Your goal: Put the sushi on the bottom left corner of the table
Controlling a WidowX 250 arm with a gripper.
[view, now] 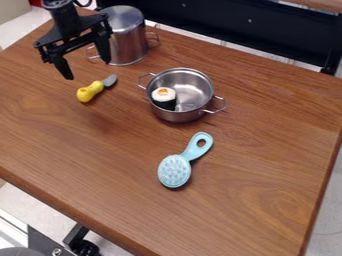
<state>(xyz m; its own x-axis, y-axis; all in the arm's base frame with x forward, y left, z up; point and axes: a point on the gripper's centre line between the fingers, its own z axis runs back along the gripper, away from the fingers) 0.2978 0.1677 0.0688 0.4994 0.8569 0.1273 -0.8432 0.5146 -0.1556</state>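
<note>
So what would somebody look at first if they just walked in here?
Probably the pale blue brush, bright against the brown table near its middle. Next might be the shiny pot just behind it, with a little white-and-black sushi inside. The black tool hangs open at the upper left, near a yellow-handled knife.

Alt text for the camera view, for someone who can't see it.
Sushi piece sits inside an open metal pot on a wooden table; the black gripper, jaws open and empty, hangs at upper left. Nearby: a yellow-handled knife, a second, taller pot and a light-blue brush.
</note>
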